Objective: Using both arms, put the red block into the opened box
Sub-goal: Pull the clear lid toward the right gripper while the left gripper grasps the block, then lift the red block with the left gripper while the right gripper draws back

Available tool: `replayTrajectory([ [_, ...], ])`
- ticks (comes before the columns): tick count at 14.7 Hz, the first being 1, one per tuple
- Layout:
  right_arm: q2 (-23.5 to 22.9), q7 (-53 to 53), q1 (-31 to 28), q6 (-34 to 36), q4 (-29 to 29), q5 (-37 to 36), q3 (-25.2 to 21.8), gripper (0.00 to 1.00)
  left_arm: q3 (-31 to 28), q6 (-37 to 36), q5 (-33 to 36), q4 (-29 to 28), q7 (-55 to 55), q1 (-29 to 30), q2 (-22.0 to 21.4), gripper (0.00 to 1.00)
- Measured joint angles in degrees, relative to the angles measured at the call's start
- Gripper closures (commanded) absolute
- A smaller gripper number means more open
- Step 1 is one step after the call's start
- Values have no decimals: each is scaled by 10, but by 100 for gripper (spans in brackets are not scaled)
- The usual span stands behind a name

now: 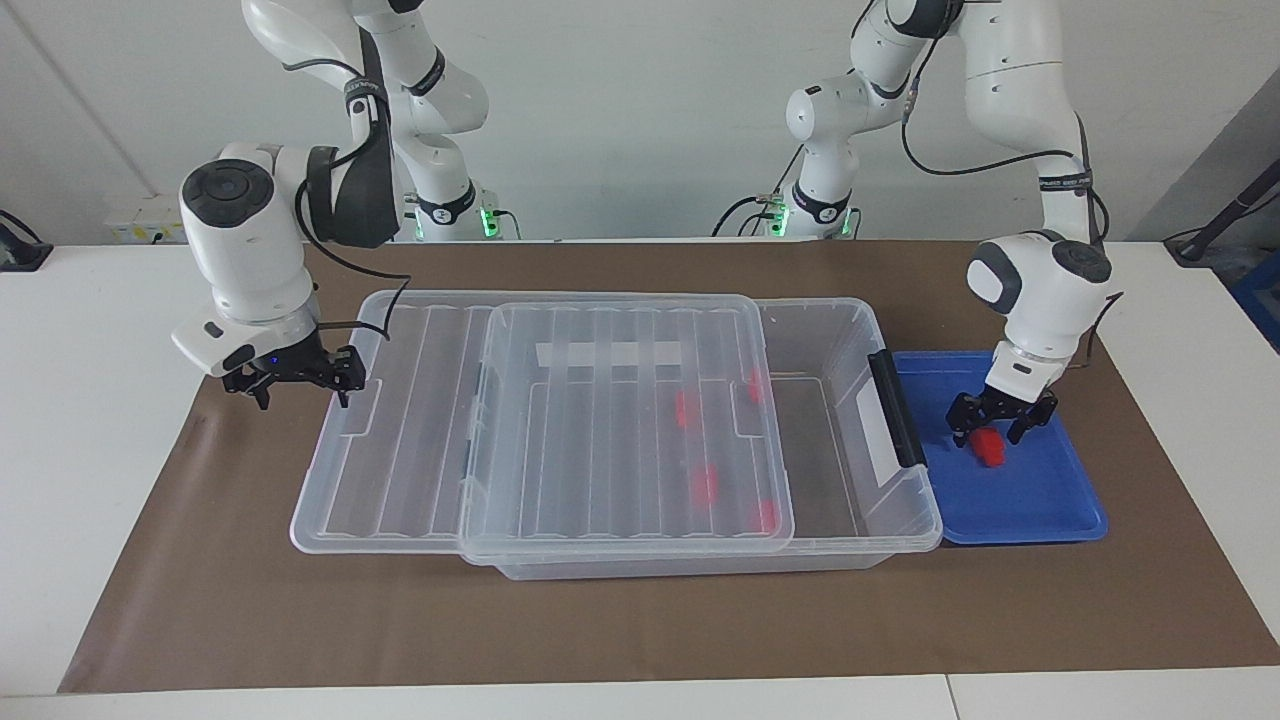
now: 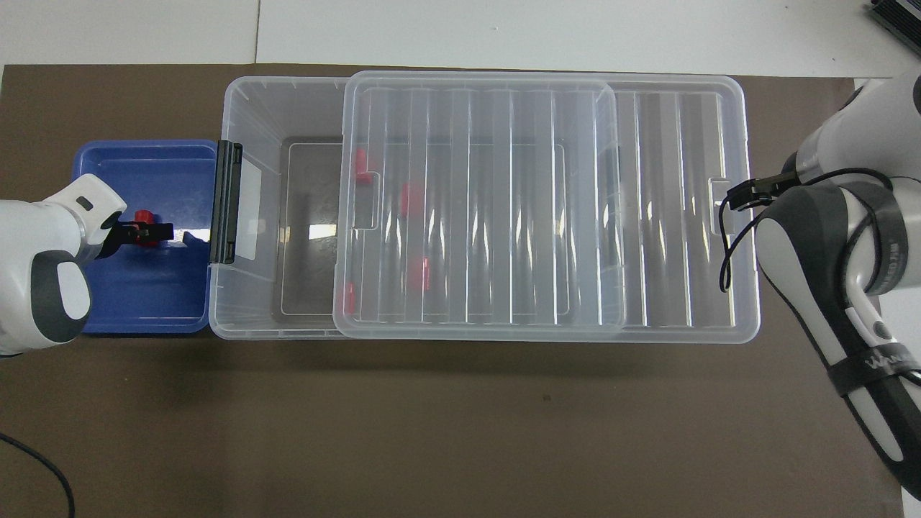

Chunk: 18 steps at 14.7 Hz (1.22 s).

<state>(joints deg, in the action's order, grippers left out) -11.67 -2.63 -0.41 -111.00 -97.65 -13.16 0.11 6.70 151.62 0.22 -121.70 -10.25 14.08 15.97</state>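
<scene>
Four blocks (image 1: 705, 483) already lie in the box (image 1: 850, 330). The fifth block (image 1: 990, 446) sits in the tray (image 1: 1050, 500), between the left gripper's (image 1: 1000, 422) spread jaws, ungrasped. Right gripper (image 1: 296, 378), open, at lid's (image 1: 420, 420) end. Grasp and transfer remain.

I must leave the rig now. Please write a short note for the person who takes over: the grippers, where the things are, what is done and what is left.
Left gripper: open, low in the blue tray, fingers either side of the red block, not lifted.
Right gripper: open, at the lid's edge toward the right arm's end; one fingertip seems to hook it.
Box: lid slid toward the right arm's end, so there is an opening by the black handle.
Done: box partly open; four red blocks already inside.
Left: close on the tray block, lift it, drop it through the opening.
</scene>
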Motion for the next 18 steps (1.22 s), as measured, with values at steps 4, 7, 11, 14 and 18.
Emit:
replayTrajectory([
  [4, 0, 0, -1, 8, 0, -10, 0, 0, 0, 9, 0, 0, 0, 0, 5, 53],
  [7, 0, 0, -3, 13, 0, -18, 0, 0, 0, 16, 0, 0, 0, 0, 9, 92],
  [11, 2, 0, -6, 20, 1, -32, 0, 0, 0, 6, 0, 9, 0, 0, 9, 100],
  [14, 4, -4, -11, 26, 1, -36, 0, 0, 0, -93, 0, 64, 0, 0, 8, 100],
  [18, 8, -24, -21, 28, 1, -38, 0, 0, 4, -337, 0, 199, 4, -1, -20, 100],
])
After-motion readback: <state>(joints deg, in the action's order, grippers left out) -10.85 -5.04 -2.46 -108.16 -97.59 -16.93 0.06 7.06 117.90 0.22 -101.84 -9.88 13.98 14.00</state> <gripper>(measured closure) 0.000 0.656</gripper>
